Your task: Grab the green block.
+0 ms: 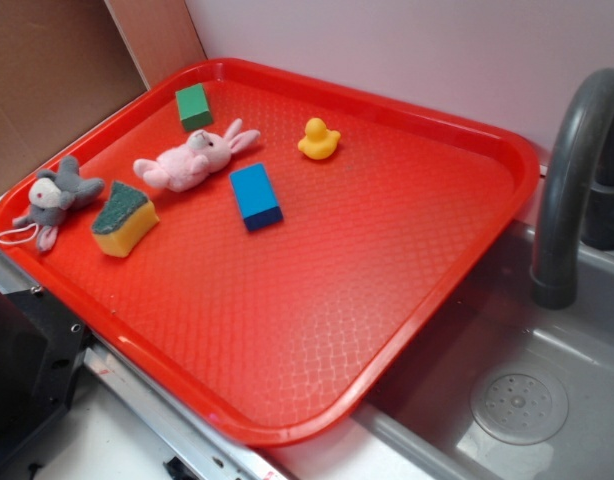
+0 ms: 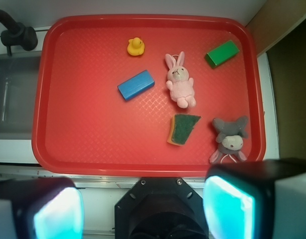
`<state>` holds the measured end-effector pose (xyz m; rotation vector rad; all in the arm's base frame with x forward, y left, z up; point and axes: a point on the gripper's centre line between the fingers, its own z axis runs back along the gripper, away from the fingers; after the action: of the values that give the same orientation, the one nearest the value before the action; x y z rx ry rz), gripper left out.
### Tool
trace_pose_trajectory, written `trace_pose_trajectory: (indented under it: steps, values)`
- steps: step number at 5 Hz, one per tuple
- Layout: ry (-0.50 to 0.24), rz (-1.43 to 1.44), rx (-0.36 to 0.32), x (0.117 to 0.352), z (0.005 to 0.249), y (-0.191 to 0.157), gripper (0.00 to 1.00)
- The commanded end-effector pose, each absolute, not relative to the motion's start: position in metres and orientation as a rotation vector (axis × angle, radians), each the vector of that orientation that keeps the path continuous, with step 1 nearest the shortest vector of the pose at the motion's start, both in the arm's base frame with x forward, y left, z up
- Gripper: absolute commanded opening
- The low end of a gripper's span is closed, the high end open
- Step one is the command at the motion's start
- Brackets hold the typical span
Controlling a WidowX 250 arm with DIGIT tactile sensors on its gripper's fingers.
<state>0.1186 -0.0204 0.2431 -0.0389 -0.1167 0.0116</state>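
Jaws wide apart, empty: gripper (image 2: 143,211) high above red tray (image 2: 93,144). Green block (image 2: 222,53) untouched at far corner beyond pink rabbit (image 2: 180,82); approach and grasp remaining.

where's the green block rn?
Exterior view: green block lies near the red tray's far-left corner, just beyond the pink bunny. Wrist view: upper right, right of the bunny's ears.

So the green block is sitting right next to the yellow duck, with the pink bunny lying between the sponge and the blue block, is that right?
Not quite. The green block sits apart from the duck, near the tray's corner, with the bunny between them, as the wrist view shows. The bunny doesn't lie between the sponge and blue block.
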Motion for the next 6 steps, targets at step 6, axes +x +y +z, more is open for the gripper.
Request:
trace_pose_trajectory:
  steps: [6]
  values:
    - [-0.341,0.678,0.106,0.242,0.161,0.086,1.00]
